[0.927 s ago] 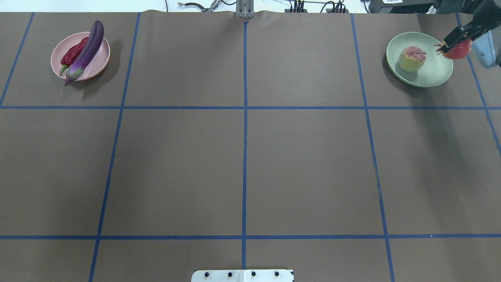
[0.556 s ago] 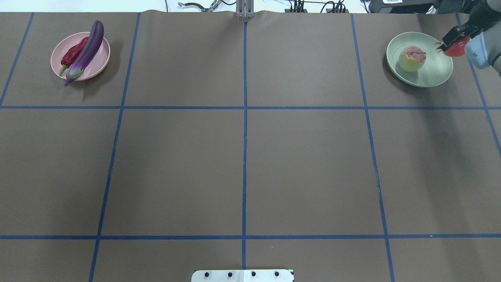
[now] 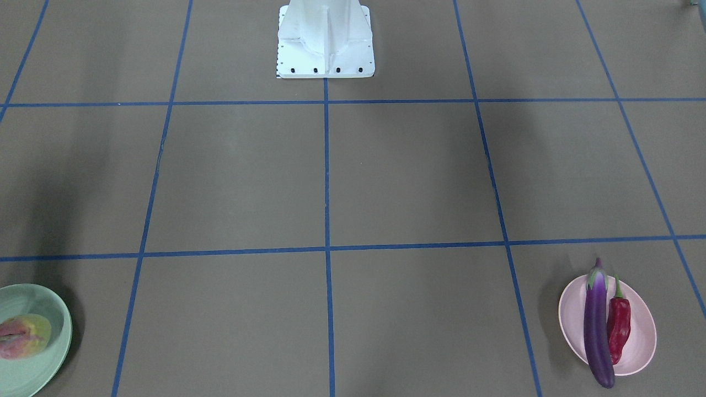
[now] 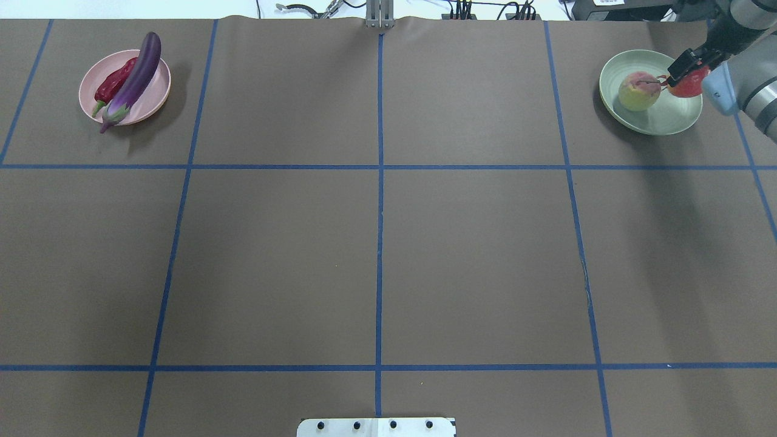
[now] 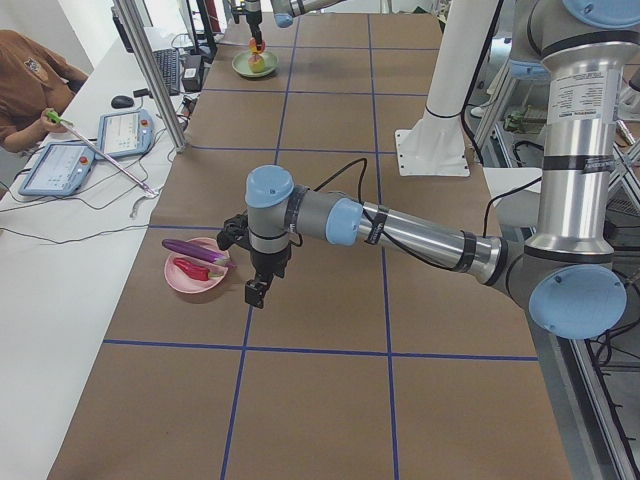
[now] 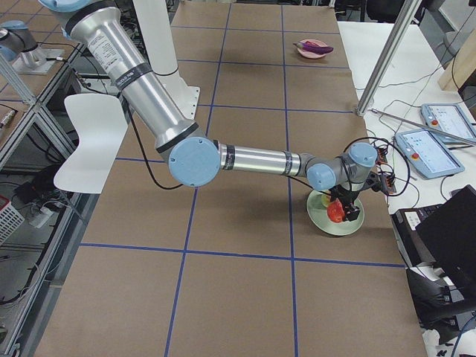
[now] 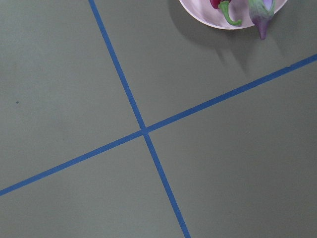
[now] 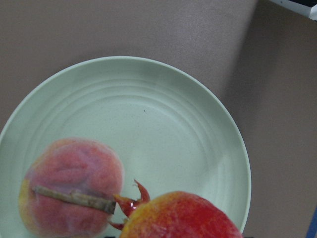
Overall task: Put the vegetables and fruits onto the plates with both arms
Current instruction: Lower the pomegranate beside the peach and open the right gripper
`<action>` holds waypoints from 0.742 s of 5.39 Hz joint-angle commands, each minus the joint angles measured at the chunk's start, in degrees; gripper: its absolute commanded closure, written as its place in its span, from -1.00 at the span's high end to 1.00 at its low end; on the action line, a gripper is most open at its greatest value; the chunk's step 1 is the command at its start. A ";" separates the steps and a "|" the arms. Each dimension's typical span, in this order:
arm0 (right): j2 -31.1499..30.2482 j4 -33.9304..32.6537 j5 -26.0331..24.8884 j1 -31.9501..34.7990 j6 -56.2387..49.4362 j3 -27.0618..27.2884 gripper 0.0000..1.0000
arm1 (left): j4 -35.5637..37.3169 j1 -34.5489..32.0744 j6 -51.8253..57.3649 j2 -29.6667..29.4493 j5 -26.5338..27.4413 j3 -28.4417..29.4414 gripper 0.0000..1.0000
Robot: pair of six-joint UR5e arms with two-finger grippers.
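Observation:
The purple eggplant [image 4: 136, 77] and the red chili [image 4: 114, 83] lie side by side on the pink plate [image 4: 152, 100] at the far left; they also show in the front view, eggplant [image 3: 598, 325] and chili [image 3: 619, 326]. The peach [image 4: 638, 91] sits on the mint plate [image 4: 652, 118] at the far right. My right gripper [image 4: 685, 71] is opening around the pomegranate [image 4: 690, 86] over the plate's right part, its crown close to the peach [image 8: 69, 183]. My left gripper [image 5: 257, 291] hangs above the table beside the pink plate [image 5: 180, 282]; it is open.
The white robot base [image 3: 325, 38] stands at the table's near edge. Blue tape lines [image 4: 379, 182] divide the brown table. An aluminium post [image 5: 150, 70], tablets and a seated operator [image 5: 30, 80] are beyond the far table edge.
My right gripper has carried the pomegranate left, from beyond the mint plate's right rim to over the plate, close to the peach. The pink plate's contents have not moved.

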 commanded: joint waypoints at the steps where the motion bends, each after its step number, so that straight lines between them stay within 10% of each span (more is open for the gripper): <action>1: -0.02 0.07 0.59 0.10 0.39 0.54 1.00 | -0.02 0.02 0.00 -0.01 0.01 -0.02 1.00; 4: -5.95 -19.00 4.62 6.66 -0.82 23.09 1.00 | 0.07 0.02 0.26 -0.10 -0.08 0.42 1.00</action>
